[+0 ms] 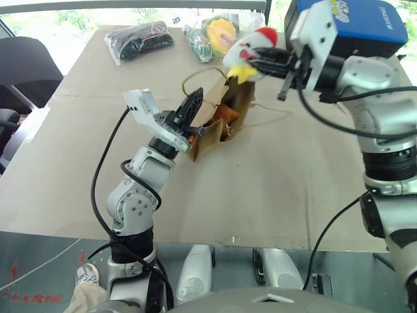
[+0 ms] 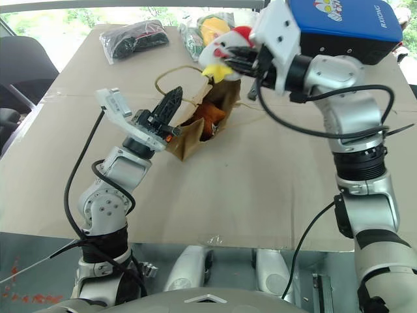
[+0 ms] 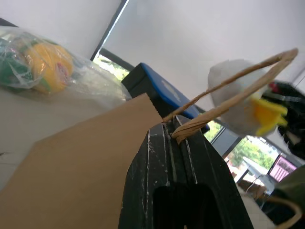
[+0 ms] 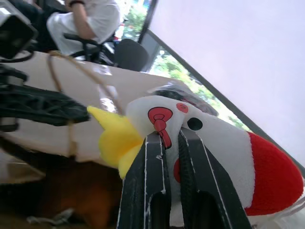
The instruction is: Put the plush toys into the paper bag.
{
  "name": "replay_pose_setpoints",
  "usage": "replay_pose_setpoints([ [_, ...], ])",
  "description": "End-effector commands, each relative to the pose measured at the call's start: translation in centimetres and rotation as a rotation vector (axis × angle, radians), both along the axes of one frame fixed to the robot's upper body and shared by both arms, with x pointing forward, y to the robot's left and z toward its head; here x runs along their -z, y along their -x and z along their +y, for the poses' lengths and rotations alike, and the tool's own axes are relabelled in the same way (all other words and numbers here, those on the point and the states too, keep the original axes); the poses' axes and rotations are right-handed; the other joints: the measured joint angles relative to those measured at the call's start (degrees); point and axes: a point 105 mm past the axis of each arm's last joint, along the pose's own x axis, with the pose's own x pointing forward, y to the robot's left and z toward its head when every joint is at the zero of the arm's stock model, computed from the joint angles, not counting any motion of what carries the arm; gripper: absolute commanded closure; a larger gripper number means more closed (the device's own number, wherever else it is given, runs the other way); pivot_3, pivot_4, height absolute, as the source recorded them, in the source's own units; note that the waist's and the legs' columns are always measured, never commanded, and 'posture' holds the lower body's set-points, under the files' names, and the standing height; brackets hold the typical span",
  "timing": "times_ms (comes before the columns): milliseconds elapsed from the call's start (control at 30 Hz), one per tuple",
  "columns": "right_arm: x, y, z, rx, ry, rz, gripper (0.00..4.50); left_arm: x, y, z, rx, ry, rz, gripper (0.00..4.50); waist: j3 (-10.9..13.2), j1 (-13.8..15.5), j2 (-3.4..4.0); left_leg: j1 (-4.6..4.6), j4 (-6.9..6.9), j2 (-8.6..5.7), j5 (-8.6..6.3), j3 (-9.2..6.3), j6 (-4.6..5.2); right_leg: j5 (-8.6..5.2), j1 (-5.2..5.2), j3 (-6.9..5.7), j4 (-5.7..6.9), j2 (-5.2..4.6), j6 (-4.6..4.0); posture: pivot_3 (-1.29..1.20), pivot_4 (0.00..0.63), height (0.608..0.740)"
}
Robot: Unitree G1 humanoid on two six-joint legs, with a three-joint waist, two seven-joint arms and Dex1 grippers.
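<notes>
The brown paper bag (image 1: 207, 142) stands open in the middle of the table. My left gripper (image 1: 195, 104) is shut on its twisted handle (image 3: 228, 90) where the handle meets the near rim, and it holds the mouth up. An orange-brown plush toy (image 1: 228, 114) lies inside the bag. My right gripper (image 1: 257, 65) is shut on the white chicken plush (image 1: 251, 45), with its red comb and yellow beak. The chicken hangs just above the far side of the bag's mouth. In the right wrist view the fingers (image 4: 147, 157) pinch the chicken (image 4: 214, 138) at its face.
A clear bag of black items (image 1: 139, 40) and a wrapped yellow-and-green toy (image 1: 215, 34) lie at the table's far edge. A black chair (image 1: 26, 65) stands to the left. A seated person (image 4: 90, 19) is to the left of the table. The cardboard-covered table (image 1: 280, 195) stretches toward me.
</notes>
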Motion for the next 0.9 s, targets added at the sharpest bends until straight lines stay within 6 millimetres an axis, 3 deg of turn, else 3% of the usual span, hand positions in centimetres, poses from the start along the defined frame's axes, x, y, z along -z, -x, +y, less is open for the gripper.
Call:
replay_pose_setpoints([
  [33,1.7,0.3,0.6,-0.02,0.023,0.023,4.44,-2.8,0.8,0.9,0.01,0.115,-0.102,4.5,0.0,0.27,0.0,0.0,0.0,-0.01,0.0,0.01,0.0,0.0,0.0,0.01,0.0,0.0,0.0,0.0,0.15,0.74],
  [200,5.1,-0.1,1.0,-0.033,0.102,0.077,4.44,-3.3,1.5,0.7,0.05,0.161,-0.125,4.5,0.0,0.61,0.0,0.0,0.0,-0.01,0.0,0.01,-0.01,0.0,-0.01,0.01,0.0,0.0,0.0,0.0,0.15,0.74],
  [333,5.6,-0.2,1.9,-0.063,0.113,0.09,4.44,-2.8,1.6,0.2,0.061,0.148,-0.101,4.5,0.0,0.52,0.0,0.01,0.0,-0.01,0.0,0.01,-0.01,0.0,-0.01,0.02,0.0,0.01,0.0,0.0,0.15,0.74],
  [533,5.7,-0.6,7.0,-0.183,0.138,0.101,4.44,-1.9,1.9,-1.0,0.103,0.12,-0.073,4.5,0.01,-0.53,0.01,0.06,-0.03,0.0,0.01,-0.01,-0.02,0.0,-0.01,0.02,0.05,0.05,0.0,0.0,0.15,0.74],
  [667,5.4,0.2,8.0,-0.269,0.132,0.101,4.44,-1.6,2.1,-0.8,0.099,0.112,-0.071,4.5,0.01,-0.13,0.01,0.03,-0.03,0.0,0.01,-0.06,-0.02,0.0,0.0,-0.03,0.02,0.03,0.0,0.0,0.15,0.74],
  [833,6.5,2.4,8.9,-0.442,0.199,0.125,4.44,-1.1,2.3,-0.7,0.094,0.122,-0.065,4.5,0.01,-0.17,0.01,0.01,-0.03,-0.01,0.01,-0.03,-0.01,0.0,-0.01,-0.02,0.0,0.0,0.0,0.0,0.15,0.74],
  [900,7.0,2.2,9.4,-0.451,0.21,0.132,3.76,-1.0,2.4,-0.8,0.1,0.129,-0.063,4.5,0.01,-0.39,0.01,0.03,-0.03,-0.01,0.0,-0.05,-0.01,0.0,-0.01,-0.03,0.02,0.02,0.0,0.0,0.15,0.74],
])
